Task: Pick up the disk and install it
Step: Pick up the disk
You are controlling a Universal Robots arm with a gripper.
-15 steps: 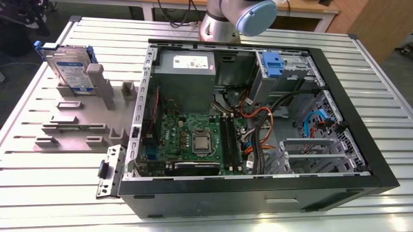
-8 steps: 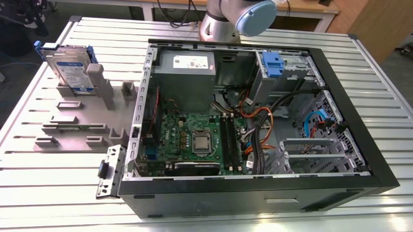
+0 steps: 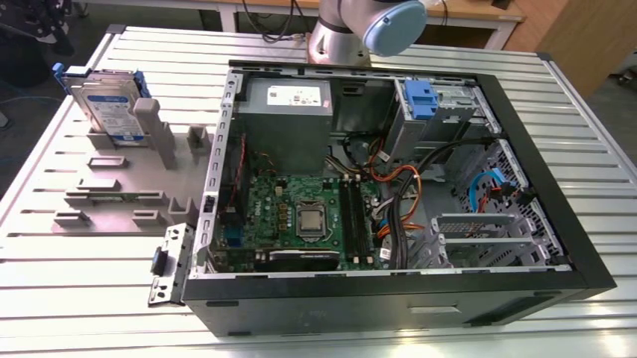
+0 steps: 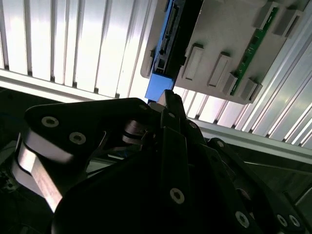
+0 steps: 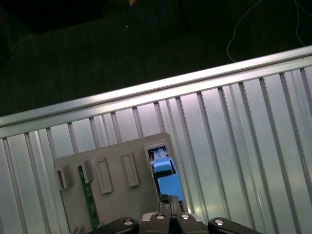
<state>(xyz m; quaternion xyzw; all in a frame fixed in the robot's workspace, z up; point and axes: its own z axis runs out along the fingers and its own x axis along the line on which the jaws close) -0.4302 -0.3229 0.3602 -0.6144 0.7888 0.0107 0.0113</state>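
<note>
The disk (image 5: 165, 170) stands on edge in a slot at one end of the holder plate (image 5: 122, 204), straight ahead of the claw (image 5: 170, 201) and close to its tip; whether they touch cannot be told. From the claw, the plate spreads off to one side of the disk, and a circuit strip (image 5: 89, 207) lies in it, well apart from the claw. The plate rests on the worktop (image 5: 243, 146), whose edge runs just beyond the disk, with the floor (image 5: 122, 48) past it. In the exterior view, the open computer case (image 3: 398, 294) lies on the worktop at the plate's right, a circuit board (image 3: 298, 216) flat inside it, and the arm (image 3: 363, 33) rises behind it.
</note>
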